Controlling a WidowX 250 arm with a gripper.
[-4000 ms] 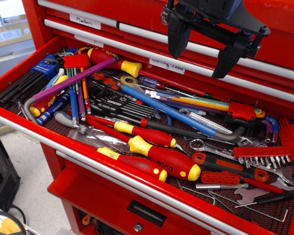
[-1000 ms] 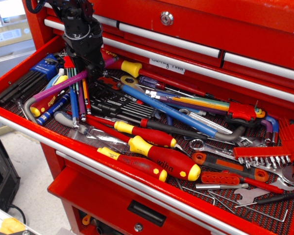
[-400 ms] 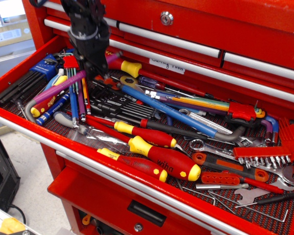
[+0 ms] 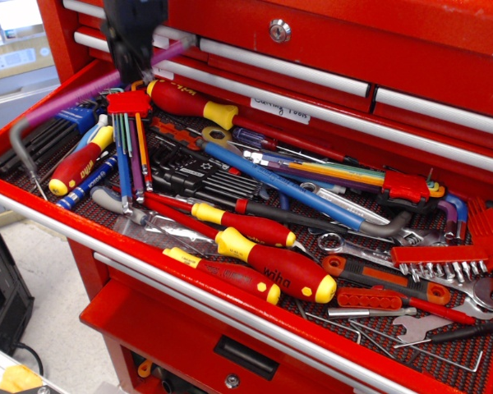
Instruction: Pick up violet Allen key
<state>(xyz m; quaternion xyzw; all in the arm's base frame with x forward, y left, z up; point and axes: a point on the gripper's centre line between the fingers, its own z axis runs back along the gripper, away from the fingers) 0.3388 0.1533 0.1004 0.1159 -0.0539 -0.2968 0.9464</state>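
My black gripper is at the top left, above the back of the open red tool drawer. It is shut on the violet Allen key, gripping the shaft near its upper right end. The key hangs lifted above the other tools, sloping down to the left. Its bare grey bent short end points down near the drawer's left edge. The upper tip of the shaft sticks out to the right of the fingers.
Under the key lie a blue holder of black hex keys, a red-holder multicolour key set and red-yellow screwdrivers. A long blue hex key lies mid-drawer. Closed red drawers stand behind.
The gripper closed on the violet key where it lay among the tools and has risen up and back with it. The key's grey end has swung up off the drawer mat.
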